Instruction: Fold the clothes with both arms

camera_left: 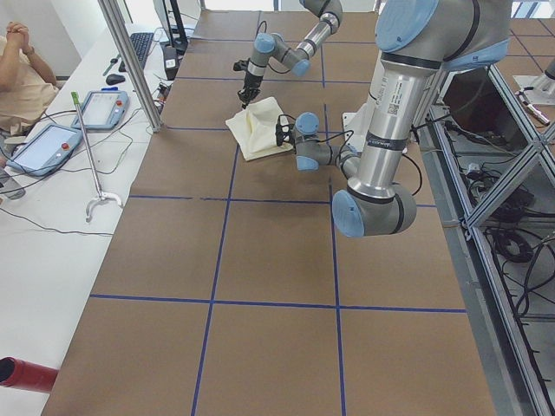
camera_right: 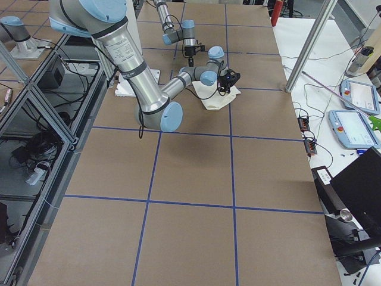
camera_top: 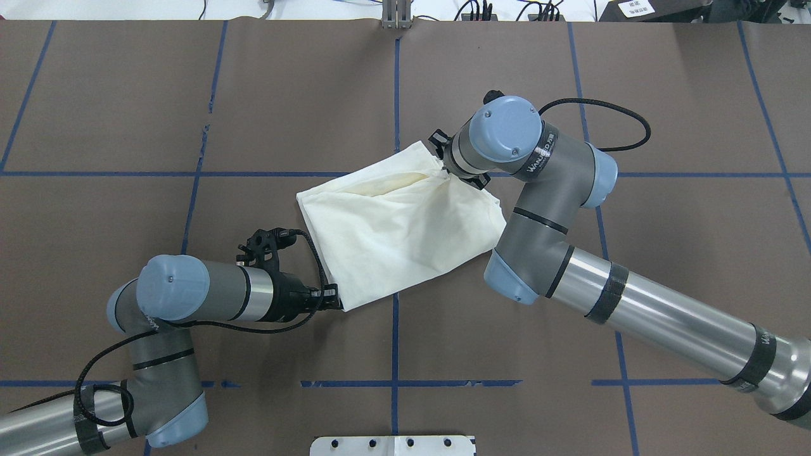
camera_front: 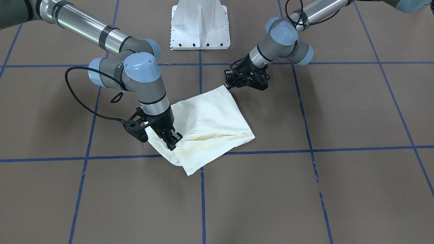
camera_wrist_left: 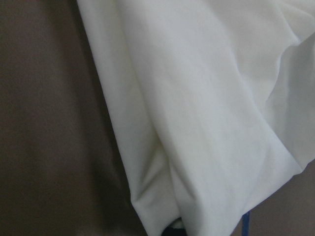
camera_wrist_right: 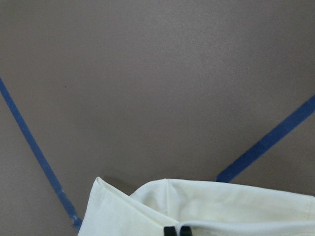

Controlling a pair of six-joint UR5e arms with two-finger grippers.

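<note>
The cream T-shirt (camera_front: 210,118) lies folded into a rough square on the brown table, plain side up, with its print hidden. It also shows in the overhead view (camera_top: 405,221). My left gripper (camera_top: 334,299) is low at the shirt's corner nearest the robot and shut on that corner (camera_front: 228,84). Cloth fills the left wrist view (camera_wrist_left: 197,98) and bunches toward the fingers. My right gripper (camera_front: 172,140) points down on the opposite, far edge (camera_top: 445,170), shut on a fold of the shirt. Its fingertips (camera_wrist_right: 171,230) sit close together on the cloth (camera_wrist_right: 206,206).
The white pedestal base (camera_front: 200,27) stands at the robot's side of the table. Blue tape lines (camera_top: 395,82) cross the brown surface. A seated operator (camera_left: 17,69) and teach pendants (camera_left: 104,108) are beyond the far table edge.
</note>
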